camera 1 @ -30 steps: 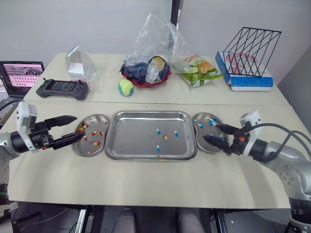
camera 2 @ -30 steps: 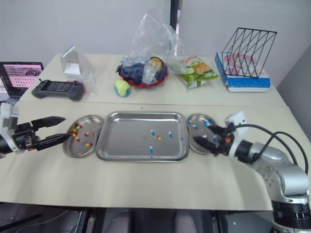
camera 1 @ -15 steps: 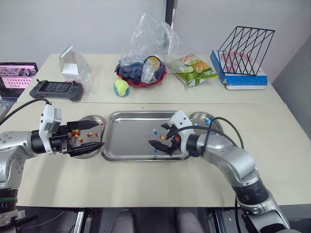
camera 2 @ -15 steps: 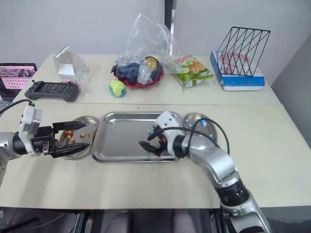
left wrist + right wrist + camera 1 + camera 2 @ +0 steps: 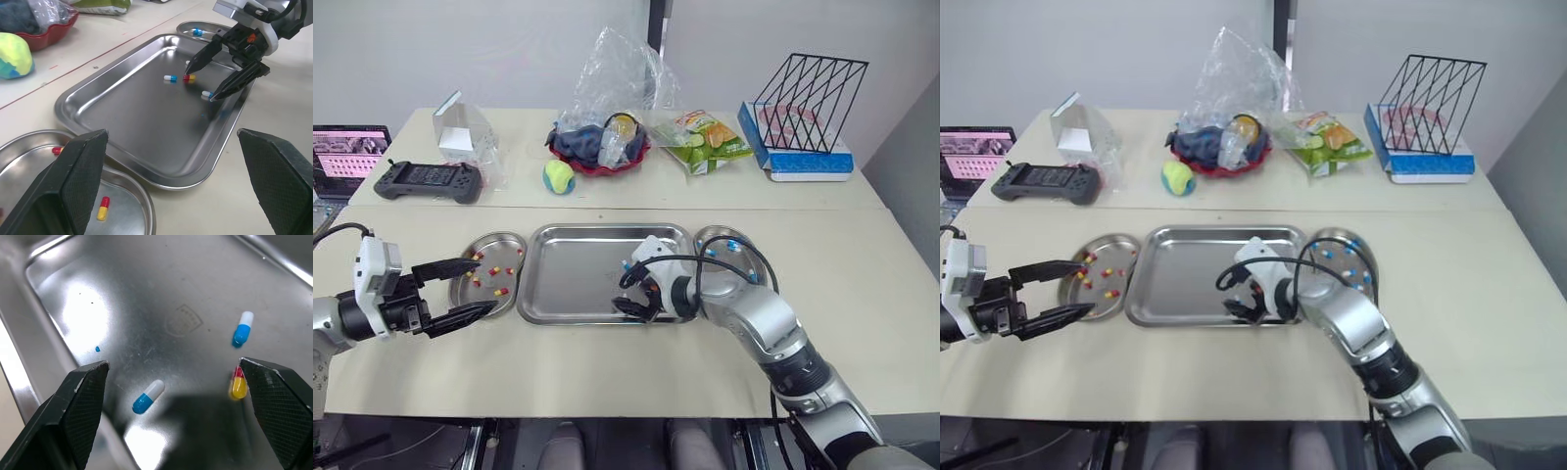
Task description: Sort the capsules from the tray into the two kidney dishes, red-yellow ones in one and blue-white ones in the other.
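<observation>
Beige tabletop (image 5: 607, 372) runs smooth and open along the near edge. Over it the left gripper (image 5: 484, 284) hovers, fingers spread, at the near rim of the left kidney dish (image 5: 514, 236), a shallow curved steel pan holding red-yellow capsules (image 5: 499, 290). The right gripper (image 5: 199, 86), spread wide, hangs low over the near right part of the glossy steel tray (image 5: 568, 294), close to its raised rim. Two blue-white capsules (image 5: 148, 397) and one red-yellow capsule (image 5: 238, 383) lie by its fingertips. Further right, the right kidney dish (image 5: 729, 230) holds more blue-white capsules.

Office, laptop (image 5: 348, 160), wire file rack (image 5: 811, 88)
</observation>
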Controlling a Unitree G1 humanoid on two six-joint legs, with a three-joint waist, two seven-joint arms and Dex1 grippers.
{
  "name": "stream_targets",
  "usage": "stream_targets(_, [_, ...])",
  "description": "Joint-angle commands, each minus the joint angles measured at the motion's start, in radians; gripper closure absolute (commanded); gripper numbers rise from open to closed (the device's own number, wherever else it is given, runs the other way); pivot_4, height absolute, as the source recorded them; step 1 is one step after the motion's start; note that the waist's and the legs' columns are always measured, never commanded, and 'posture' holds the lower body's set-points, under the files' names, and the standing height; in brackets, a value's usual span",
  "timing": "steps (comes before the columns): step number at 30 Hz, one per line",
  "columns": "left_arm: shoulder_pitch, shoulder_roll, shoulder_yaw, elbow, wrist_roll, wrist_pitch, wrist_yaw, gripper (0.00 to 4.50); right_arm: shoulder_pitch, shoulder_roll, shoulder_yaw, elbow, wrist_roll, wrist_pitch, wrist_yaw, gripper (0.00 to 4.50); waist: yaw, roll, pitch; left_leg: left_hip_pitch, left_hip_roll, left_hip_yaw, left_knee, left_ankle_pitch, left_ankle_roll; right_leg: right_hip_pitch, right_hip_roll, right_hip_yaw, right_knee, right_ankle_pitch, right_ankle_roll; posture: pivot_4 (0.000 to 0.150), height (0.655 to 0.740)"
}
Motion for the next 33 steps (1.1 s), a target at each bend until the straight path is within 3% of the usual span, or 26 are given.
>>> stream_targets(1, [0.033, -0.011, 0.050, -0.041, -0.010, -0.030, 0.018, 0.05, -0.023, -0.012, 0.042, -0.005, -0.024, 0.023, 0.022, 0.00, -0.002, 0.000, 0.000, 0.000, 0.000, 0.000, 0.000, 0.000, 0.000, 0.000, 0.000, 0.000, 0.000, 0.000, 0.000, 0.150, 0.7380])
stream_targets(26, [0.042, -0.030, 0.026, -0.052, 0.005, -0.050, 0.065, 0.05, -0.048, 0.000, 0.033, 0.006, -0.060, 0.023, 0.094, 0.00, -0.003, 0.000, 0.000, 0.000, 0.000, 0.000, 0.000, 0.000, 0.000, 0.000, 0.000, 0.000, 0.000, 0.000, 0.000, 0.150, 0.7380])
stream_targets(33, [0.043, -0.039, -0.001, -0.056, 0.039, -0.077, 0.099, 0.00, -0.041, -0.002, 0.081, 0.054, -0.091, 0.008, 0.110, 2.24, -0.003, -0.001, -0.001, 0.000, 0.000, 0.000, 0.000, 0.000, 0.000, 0.000, 0.000, -0.001, 0.000, 0.000, 0.000, 0.150, 0.7380])
